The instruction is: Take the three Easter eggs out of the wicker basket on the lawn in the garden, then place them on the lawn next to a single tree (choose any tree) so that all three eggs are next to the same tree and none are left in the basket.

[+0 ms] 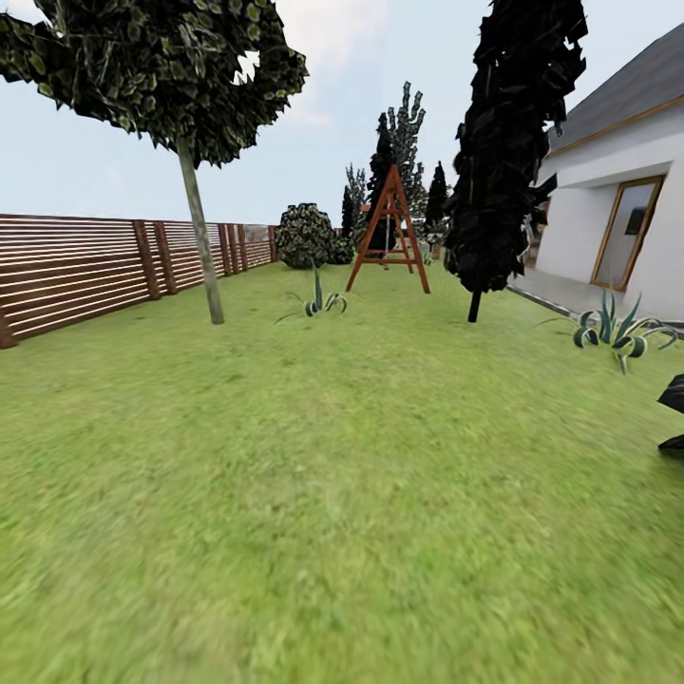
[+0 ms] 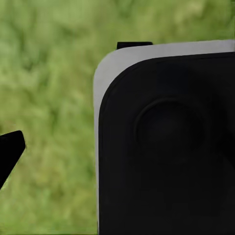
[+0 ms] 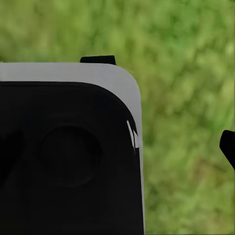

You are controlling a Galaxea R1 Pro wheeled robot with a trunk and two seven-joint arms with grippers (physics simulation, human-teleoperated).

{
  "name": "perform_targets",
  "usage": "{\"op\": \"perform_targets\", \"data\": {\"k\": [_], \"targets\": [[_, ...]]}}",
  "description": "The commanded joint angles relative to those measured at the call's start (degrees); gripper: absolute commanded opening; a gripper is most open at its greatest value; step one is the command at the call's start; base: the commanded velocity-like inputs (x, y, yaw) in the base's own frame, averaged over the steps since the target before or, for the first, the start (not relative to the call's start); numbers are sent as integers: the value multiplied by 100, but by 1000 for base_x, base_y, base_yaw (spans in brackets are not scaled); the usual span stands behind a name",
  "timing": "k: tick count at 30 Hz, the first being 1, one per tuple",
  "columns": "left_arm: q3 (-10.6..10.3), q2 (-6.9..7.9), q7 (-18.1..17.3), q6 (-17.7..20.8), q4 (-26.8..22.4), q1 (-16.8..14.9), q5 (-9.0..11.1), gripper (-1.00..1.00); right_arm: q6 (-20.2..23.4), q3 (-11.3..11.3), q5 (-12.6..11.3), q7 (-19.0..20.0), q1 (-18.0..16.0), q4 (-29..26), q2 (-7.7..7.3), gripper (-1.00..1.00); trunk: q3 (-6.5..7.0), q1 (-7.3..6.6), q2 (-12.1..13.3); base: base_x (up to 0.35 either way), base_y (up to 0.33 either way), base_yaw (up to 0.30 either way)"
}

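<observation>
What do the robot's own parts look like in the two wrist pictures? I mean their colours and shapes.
In both wrist views a large glossy black body with a rounded corner has a pale grey-white rim and a shallow round recess. A small black tab sits on its top edge. A black pointed piece shows beside it over blurred grass.

Fenced garden: lawn (image 1: pixel 313 494), tree (image 1: pixel 201 237), house (image 1: pixel 617 190)

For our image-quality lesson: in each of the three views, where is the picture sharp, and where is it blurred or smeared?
Head view: the thin pale-trunked tree and brown slatted wooden fence look fairly crisp, while the near mottled green lawn smears into streaks. Left wrist view: the grass is a soft blur behind a sharp-edged black and white robot body panel. Right wrist view: likewise blurred grass.
</observation>
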Motion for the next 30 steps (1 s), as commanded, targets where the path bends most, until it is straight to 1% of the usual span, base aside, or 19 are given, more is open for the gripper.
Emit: {"op": "perform_targets", "data": {"k": [1,12,30], "targets": [[2,0,-5,-7,-8,2,2,100,-22,-31,-1,-1,-3,5,0,100,-5,3,-2,335,115,0],[11,3,12,-7,-8,2,4,100,-22,-31,-1,-1,-3,5,9,100,-5,3,-2,335,29,0],[20,2,11,-7,-8,2,13,100,-22,-31,-1,-1,-3,5,9,100,-5,3,-2,335,-26,0]]}}
